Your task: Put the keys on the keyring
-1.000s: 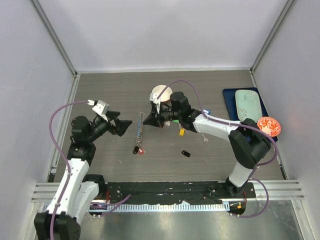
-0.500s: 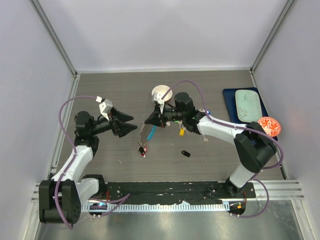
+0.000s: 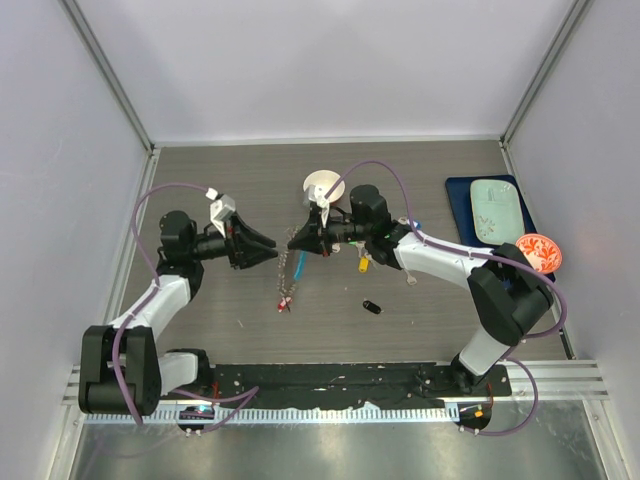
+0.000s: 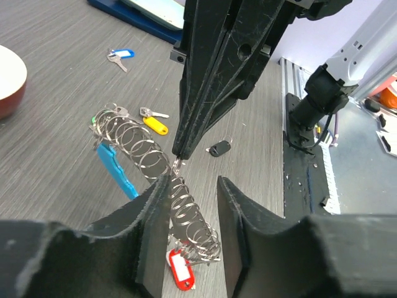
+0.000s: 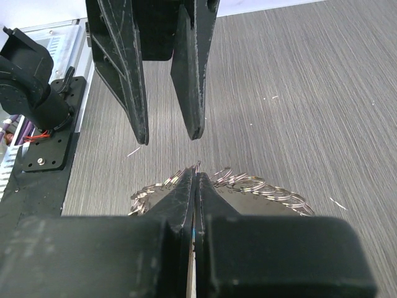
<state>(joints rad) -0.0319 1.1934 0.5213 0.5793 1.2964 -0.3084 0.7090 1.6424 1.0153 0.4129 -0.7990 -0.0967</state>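
The keyring (image 3: 292,278) is a stretched coil of silvery wire loops hanging from my right gripper (image 3: 293,243), which is shut on its upper end. A curved blue tag (image 3: 303,265) and a red-tagged key (image 3: 283,305) hang on it. In the left wrist view the coil (image 4: 186,211) runs just beyond my left gripper's fingertips; the left gripper (image 3: 272,252) is open just short of it. Loose keys lie to the right: yellow (image 3: 363,265), black (image 3: 372,307), plain silver (image 3: 410,280), blue (image 3: 415,225).
A small white bowl (image 3: 323,187) stands just behind the grippers. At the right, a blue mat carries a pale green tray (image 3: 495,208) with an orange-red dish (image 3: 538,253) at its near corner. White walls enclose the table on three sides.
My left gripper has swung right up to the keyring and its jaws have narrowed just short of the coil. The right gripper has barely moved, and the coil now hangs stretched.
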